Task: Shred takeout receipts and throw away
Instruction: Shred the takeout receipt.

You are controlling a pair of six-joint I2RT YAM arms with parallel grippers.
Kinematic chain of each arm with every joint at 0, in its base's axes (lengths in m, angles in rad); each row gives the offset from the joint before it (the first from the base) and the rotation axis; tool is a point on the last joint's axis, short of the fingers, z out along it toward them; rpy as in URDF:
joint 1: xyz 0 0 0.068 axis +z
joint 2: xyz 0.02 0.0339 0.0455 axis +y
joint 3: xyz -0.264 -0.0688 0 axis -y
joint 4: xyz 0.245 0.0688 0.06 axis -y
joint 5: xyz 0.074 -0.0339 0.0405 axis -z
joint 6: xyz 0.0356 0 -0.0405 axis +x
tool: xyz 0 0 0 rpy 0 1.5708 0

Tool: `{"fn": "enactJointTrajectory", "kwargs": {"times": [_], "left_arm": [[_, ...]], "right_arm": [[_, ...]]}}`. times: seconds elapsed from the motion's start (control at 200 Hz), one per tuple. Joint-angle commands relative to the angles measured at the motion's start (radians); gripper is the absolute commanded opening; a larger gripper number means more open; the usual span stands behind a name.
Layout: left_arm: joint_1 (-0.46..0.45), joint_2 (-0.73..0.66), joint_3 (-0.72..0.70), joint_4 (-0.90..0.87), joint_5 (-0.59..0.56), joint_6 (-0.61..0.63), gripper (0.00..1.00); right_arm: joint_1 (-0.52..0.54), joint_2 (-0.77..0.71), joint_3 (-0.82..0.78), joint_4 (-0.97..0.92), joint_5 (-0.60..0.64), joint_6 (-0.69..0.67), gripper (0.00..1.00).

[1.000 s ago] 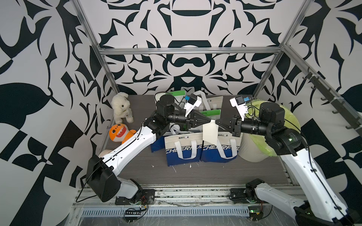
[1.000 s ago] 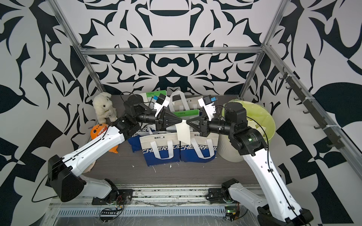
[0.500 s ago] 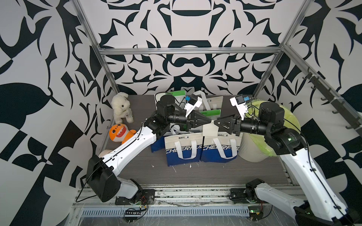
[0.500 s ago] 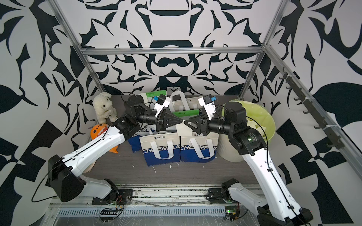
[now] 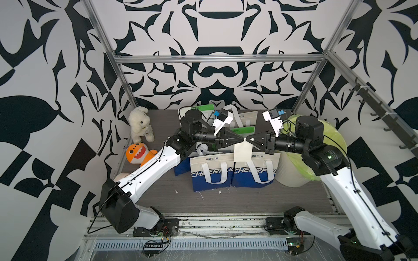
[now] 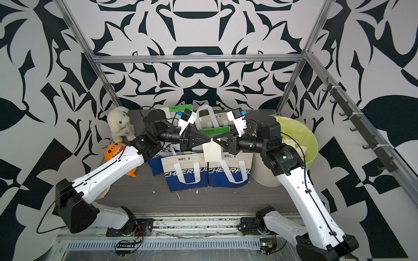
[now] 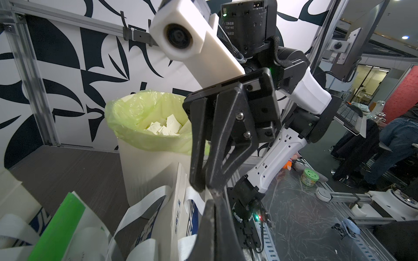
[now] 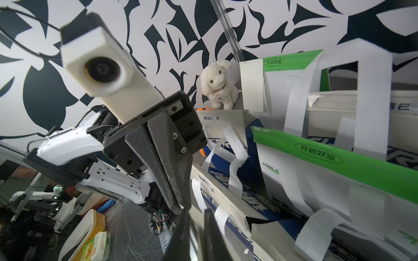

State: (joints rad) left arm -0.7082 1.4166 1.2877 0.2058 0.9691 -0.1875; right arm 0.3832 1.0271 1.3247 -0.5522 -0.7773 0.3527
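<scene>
Top views, both. Count: two arms, two grippers; one whole receipt (image 5: 243,152); one bin (image 5: 291,176) with a yellow-green liner (image 5: 334,137); two plush toys, a white plush (image 5: 140,123) and an orange plush (image 5: 138,154), at the left edge of the table (image 5: 248,203); two front bags (image 5: 212,171) side by side with blue lower halves. Further bags crowd behind them, number not certain. A few white scraps (image 5: 176,192) lie on the table before the bags. Left wrist view: torn pieces (image 7: 167,126) piled inside the bin, too many to count.

Left gripper (image 5: 242,140) and right gripper (image 5: 248,138) point at each other, tips almost touching, above the front bags. The receipt hangs straight below that meeting point, its top edge at the tips, clear of the table. Left gripper's jaws are closed and pinch the top edge. Right gripper's jaws are still slightly open, closing; its tip meets the same edge, but whether paper sits between them cannot be told.

Receipt: plain cream-white, blank, rectangular, a little taller than wide, flat, hanging slightly askew, no tear visible. It is well apart from the bin, which stands to the right of the bags.
</scene>
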Motion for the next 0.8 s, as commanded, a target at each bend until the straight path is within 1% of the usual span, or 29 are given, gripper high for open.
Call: {"fn": "enactJointTrajectory", "kwargs": {"times": [0.0,0.015,0.115,0.17,0.225,0.31,0.455,0.625,0.685,0.71,0.795], "left_arm": [[-0.005,0.007,0.029,0.014,-0.003,0.001,0.0],[-0.005,0.007,0.029,0.013,-0.008,0.003,0.0],[-0.008,0.006,0.026,0.01,-0.077,0.015,0.0],[-0.019,0.002,0.021,0.003,-0.13,0.039,0.0],[-0.04,-0.006,0.012,-0.008,-0.17,0.09,0.0],[-0.071,-0.019,-0.005,-0.007,-0.192,0.145,0.0],[-0.086,-0.049,-0.053,0.054,-0.207,0.142,0.0],[-0.091,-0.125,-0.13,0.134,-0.258,0.138,0.0],[-0.091,-0.134,-0.147,0.145,-0.267,0.137,0.0],[-0.09,-0.172,-0.153,0.146,-0.272,0.138,0.0],[-0.091,-0.205,-0.173,0.148,-0.288,0.137,0.0]], "right_arm": [[0.013,-0.002,0.009,0.051,-0.023,0.003,0.02],[0.015,-0.002,0.007,0.052,-0.023,0.005,0.0],[0.025,-0.007,-0.008,0.057,0.005,0.029,0.0],[0.032,-0.005,-0.017,0.054,0.06,0.06,0.0],[0.038,0.003,-0.024,0.034,0.136,0.091,0.0],[0.04,0.014,-0.054,0.048,0.206,0.166,0.0],[0.041,0.007,-0.104,0.092,0.293,0.232,0.0],[0.042,0.037,-0.099,0.083,0.301,0.242,0.0],[0.042,0.045,-0.095,0.074,0.315,0.242,0.0],[0.041,0.047,-0.093,0.069,0.322,0.24,0.0],[0.04,0.058,-0.089,0.059,0.331,0.227,0.0]]}}
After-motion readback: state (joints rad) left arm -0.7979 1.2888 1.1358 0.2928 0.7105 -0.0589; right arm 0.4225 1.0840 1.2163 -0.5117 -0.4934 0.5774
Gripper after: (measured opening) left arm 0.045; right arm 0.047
